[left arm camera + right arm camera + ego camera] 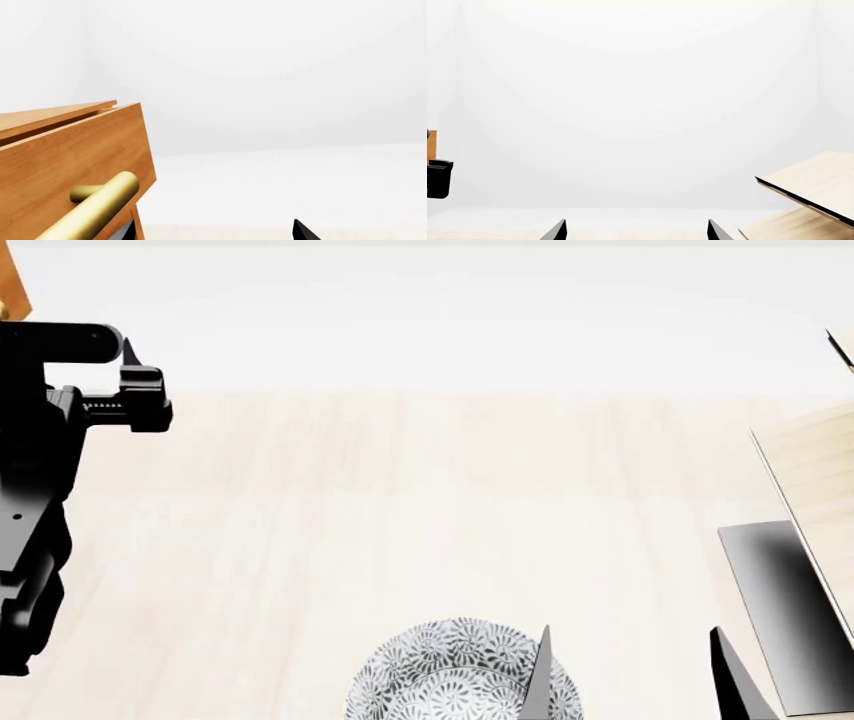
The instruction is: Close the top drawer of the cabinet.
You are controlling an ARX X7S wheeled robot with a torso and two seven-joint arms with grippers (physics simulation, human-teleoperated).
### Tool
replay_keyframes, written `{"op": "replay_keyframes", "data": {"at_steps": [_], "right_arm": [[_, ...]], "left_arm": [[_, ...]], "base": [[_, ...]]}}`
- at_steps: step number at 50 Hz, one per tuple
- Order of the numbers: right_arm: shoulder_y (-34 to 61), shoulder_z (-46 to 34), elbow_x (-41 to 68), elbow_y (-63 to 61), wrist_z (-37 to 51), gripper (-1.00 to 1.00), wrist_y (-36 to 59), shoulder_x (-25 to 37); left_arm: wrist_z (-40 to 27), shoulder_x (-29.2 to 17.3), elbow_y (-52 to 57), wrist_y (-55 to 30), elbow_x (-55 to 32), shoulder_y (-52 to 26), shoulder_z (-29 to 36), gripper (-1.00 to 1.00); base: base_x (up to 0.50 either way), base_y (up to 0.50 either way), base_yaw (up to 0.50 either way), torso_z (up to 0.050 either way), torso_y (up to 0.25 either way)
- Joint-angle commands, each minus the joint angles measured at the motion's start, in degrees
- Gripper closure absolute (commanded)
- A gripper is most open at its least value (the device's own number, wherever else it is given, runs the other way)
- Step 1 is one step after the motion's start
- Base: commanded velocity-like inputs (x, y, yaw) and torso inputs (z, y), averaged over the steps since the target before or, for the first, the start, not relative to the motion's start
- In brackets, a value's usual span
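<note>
In the left wrist view the top drawer (73,160) stands out from under the cabinet's top board (47,116), so it is open. Its brass bar handle (100,207) runs across its orange-brown front. My left gripper (215,232) is open and empty. One fingertip (128,231) sits just below the drawer's lower corner, the other (303,231) well clear of it. In the head view only a sliver of the cabinet (11,285) shows at the top left, past my left arm (80,390). My right gripper (634,675) is open and empty, low and near.
A patterned grey bowl (454,675) sits on the pale table (400,510) beside my right gripper's fingers. A pale slanted wooden rack (807,480) on a black base (787,610) stands at the right; it also shows in the right wrist view (814,187).
</note>
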Motion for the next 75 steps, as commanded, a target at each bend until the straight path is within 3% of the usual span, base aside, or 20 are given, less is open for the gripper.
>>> {"op": "replay_keyframes", "data": {"at_steps": [1,40,49,54,59,69,75], "right_arm": [[0.2,-0.2,0.0,0.2,0.2,-1.0,0.0,0.1],[0.5,-0.6,0.2,0.5,0.9,-1.0,-0.2,0.7],[0.7,-0.9,0.2,0.2,1.2,-1.0,0.1,0.8],[0.8,-1.2,0.0,0.5,1.2,-1.0,0.1,0.7],[0.5,-1.0,0.1,0.5,1.2,-1.0,-0.2,1.0],[0.4,-1.2,0.1,1.0,1.3,-1.0,-0.6,1.1],[0.6,-1.5,0.0,1.6,1.3,-1.0,-0.7,0.9]], "left_arm": [[-0.1,-1.6,-0.5,-0.2,3.9,0.8,-6.0,-1.0],[-1.3,-6.0,-0.5,-0.4,6.7,3.6,-12.1,-1.0],[-0.9,-5.7,-0.5,0.1,7.0,3.4,-12.5,-1.0],[2.6,-3.6,-0.3,3.1,7.1,2.0,-11.8,-1.0],[4.9,-1.9,31.9,-15.5,5.7,12.4,-11.2,-1.0],[5.9,-1.0,60.2,-30.3,3.8,20.9,-9.9,-1.0],[4.6,-0.2,84.6,-43.2,0.8,29.4,-10.1,-1.0]], "base": [[0.0,0.0,0.0,0.0,0.0],[0.0,0.0,0.0,0.0,0.0],[0.0,0.0,0.0,0.0,0.0],[0.0,0.0,0.0,0.0,0.0],[0.0,0.0,0.0,0.0,0.0],[0.0,0.0,0.0,0.0,0.0],[0.0,0.0,0.0,0.0,0.0]]}}
